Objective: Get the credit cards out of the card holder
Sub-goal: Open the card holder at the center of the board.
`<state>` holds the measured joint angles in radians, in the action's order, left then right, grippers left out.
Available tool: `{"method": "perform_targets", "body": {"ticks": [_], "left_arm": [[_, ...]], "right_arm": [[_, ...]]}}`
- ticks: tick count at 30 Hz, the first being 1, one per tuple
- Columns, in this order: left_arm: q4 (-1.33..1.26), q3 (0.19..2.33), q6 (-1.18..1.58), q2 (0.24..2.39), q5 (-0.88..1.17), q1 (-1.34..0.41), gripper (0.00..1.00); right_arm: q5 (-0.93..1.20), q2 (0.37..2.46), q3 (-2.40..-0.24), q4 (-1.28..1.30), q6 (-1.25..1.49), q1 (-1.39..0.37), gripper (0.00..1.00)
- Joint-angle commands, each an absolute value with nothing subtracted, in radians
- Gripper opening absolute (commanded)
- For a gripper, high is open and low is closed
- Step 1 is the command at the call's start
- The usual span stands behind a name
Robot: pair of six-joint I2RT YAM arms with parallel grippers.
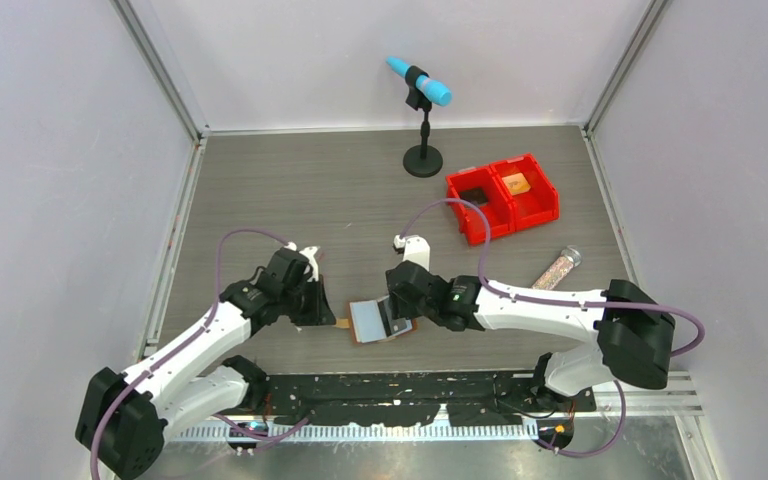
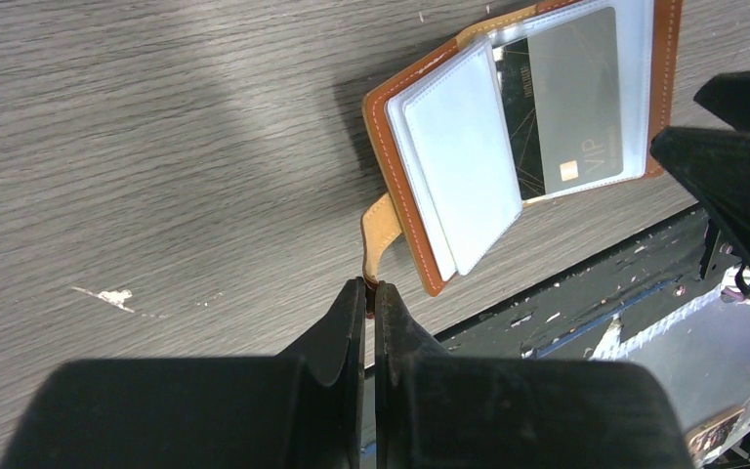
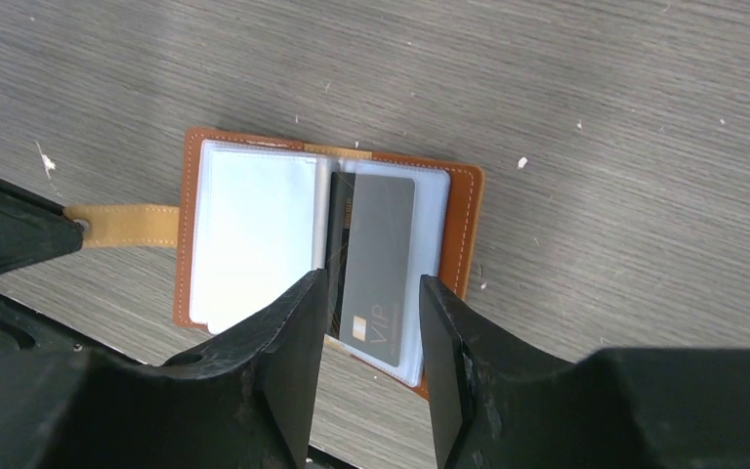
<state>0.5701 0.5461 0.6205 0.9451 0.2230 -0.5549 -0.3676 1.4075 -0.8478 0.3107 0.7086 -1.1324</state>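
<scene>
Card holder [image 1: 377, 321] lies open; left gripper [image 2: 370, 289] pinches its tab [image 2: 381, 230], right gripper [image 3: 371, 285] gapes over the grey card [image 3: 381, 230].

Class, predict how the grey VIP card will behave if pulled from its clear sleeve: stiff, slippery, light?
Probably stiff: the card lies flat with straight edges. Likely slippery against the glossy sleeve. Seemingly light, so the card holder may drag along unless the tab is pinned.
</scene>
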Motion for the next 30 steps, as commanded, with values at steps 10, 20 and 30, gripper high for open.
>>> {"method": "perform_targets", "body": {"ticks": [10,20,30], "left_arm": [[0.613,0.591,0.625,0.922,0.208,-0.551,0.12],[0.603,0.629,0.641,0.912,0.276,-0.551,0.22],[0.350,0.548,0.755,0.955,0.442,-0.551,0.24]], "right_arm": [[-0.341,1.400,-0.921,0.293,0.679,-1.121,0.48],[-0.254,1.459,-0.820,0.079,0.680,-1.123,0.41],[-0.251,1.534,-0.830,0.096,0.707,-1.132,0.39]]}}
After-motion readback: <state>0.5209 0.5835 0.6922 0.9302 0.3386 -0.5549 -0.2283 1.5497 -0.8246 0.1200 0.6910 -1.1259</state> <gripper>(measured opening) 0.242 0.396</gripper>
